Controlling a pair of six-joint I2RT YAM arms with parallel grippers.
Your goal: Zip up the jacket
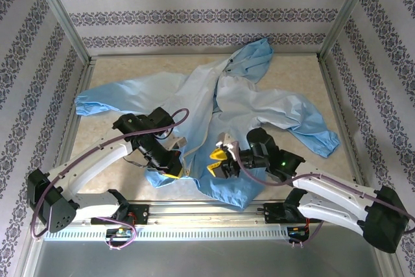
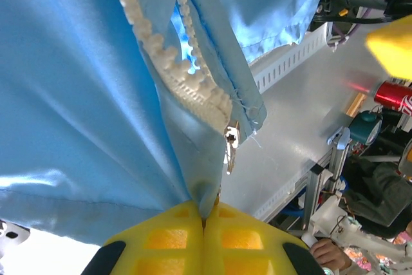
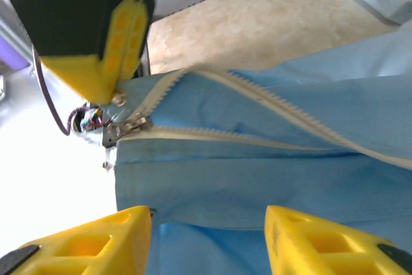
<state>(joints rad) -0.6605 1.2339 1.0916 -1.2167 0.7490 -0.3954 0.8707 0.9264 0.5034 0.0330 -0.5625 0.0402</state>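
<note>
In the view from above, the jacket (image 1: 259, 105) lies spread on the table (image 1: 305, 76), the hood at 12 o'clock, one sleeve going to 9 o'clock and the other to 4 o'clock, the hem at 6 o'clock near the arms. The left pincer (image 1: 172, 172) is at the hem, and the right pincer (image 1: 216, 162) is just beside it at 3 o'clock, over the front of the jacket. In the left wrist view, the two yellow fingers (image 2: 241, 239) are pressed together at 6 o'clock and pinch a fold of the blue cloth between them. The zipper (image 2: 168, 64) runs from 12 o'clock down to the centre, and the small metal pull tab (image 2: 230, 146) hangs at its lower end, just above the fingers. In the right wrist view, the fingers of the right pincer stand apart with a wide gap and hold nothing; the blue cloth lies between and beyond them, and I cannot tell if they touch it. The slider (image 3: 125, 127) is at 9 o'clock, just below the closed left pincer.
</note>
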